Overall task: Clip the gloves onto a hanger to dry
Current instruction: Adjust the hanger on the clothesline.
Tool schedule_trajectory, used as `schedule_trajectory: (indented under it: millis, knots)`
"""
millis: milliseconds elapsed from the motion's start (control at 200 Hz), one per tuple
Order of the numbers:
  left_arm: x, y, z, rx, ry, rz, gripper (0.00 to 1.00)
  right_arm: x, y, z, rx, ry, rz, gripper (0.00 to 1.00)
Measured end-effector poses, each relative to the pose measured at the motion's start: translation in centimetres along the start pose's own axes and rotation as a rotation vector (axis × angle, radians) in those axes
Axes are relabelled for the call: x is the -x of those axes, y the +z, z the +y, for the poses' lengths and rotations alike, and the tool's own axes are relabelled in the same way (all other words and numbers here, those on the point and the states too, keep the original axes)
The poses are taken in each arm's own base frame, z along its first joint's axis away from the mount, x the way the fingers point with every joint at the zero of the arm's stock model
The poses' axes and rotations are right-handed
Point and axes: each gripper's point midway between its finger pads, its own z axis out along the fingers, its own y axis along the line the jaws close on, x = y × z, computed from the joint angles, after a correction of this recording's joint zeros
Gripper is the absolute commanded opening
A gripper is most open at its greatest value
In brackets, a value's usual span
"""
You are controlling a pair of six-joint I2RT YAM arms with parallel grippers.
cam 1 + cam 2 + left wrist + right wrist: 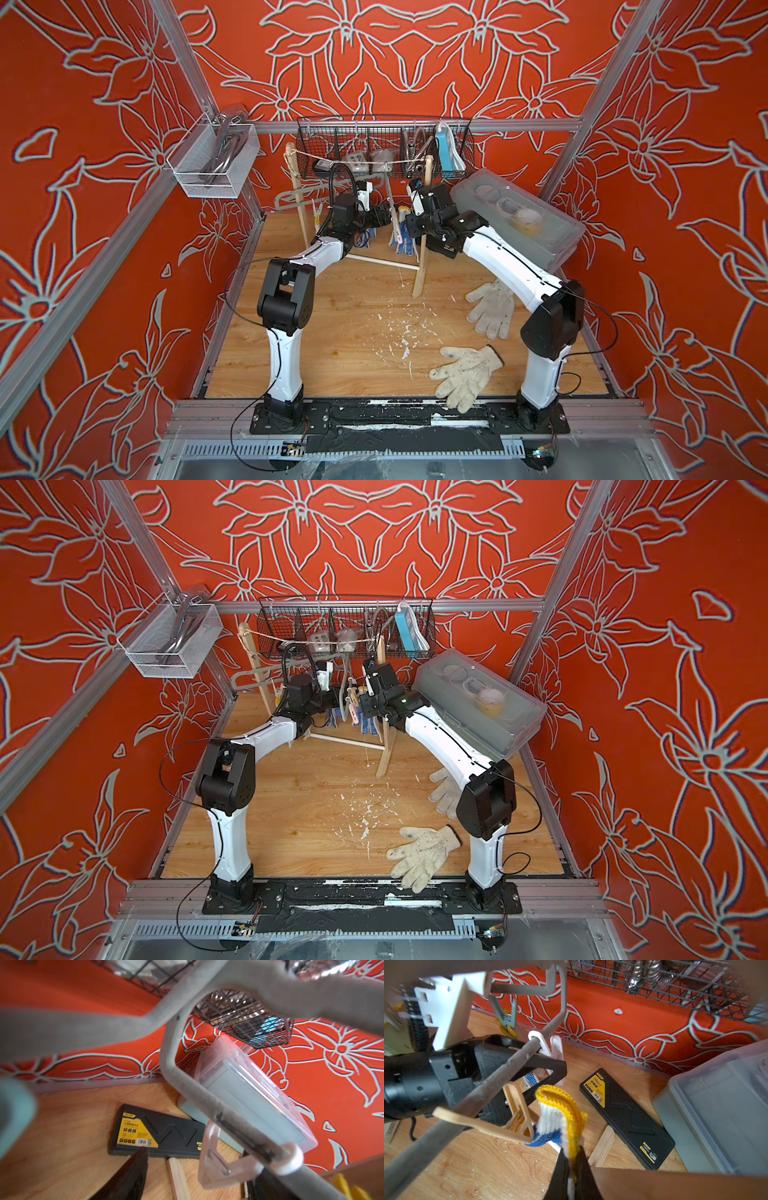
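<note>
A grey hanger [299, 195] [488, 1093] hangs at the back from a string on a wooden stand. My right gripper [572, 1151] is shut on the yellow-edged cuff of a blue-dotted glove [560, 1109], holding it up against the tip of a peach clip [517, 1118] on the hanger bar. My left gripper [199, 1167] stands open around another clip, a whitish-pink one, with a gap on one side. In both top views, blue-dotted fingers [403, 245] [368, 725] dangle under the hanger. Two off-white soiled gloves [490, 309] [465, 376] lie flat on the table at the front right.
A black flat case [627, 1113] lies on the wood behind the stand's foot [602, 1147]. A clear lidded bin [519, 216] leans at the back right. A black wire basket [386, 145] hangs above the hanger, a white mesh basket [212, 162] at the left. White flecks litter the table.
</note>
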Motion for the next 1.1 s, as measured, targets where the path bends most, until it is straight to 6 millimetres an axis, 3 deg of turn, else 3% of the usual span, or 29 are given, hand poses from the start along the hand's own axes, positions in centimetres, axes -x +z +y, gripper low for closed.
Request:
schedule_trajectory:
  millis: [490, 1101]
  knots:
    - [0.2, 0.9, -0.8, -0.170, 0.042, -0.001, 0.64, -0.7, 0.3, -0.9, 0.018, 0.007, 0.029, 0.00]
    - [0.6, 1.5, -3.0, -0.334, 0.071, 0.015, 0.40, -1.2, 0.3, -1.0, 0.026, -0.023, 0.047, 0.00]
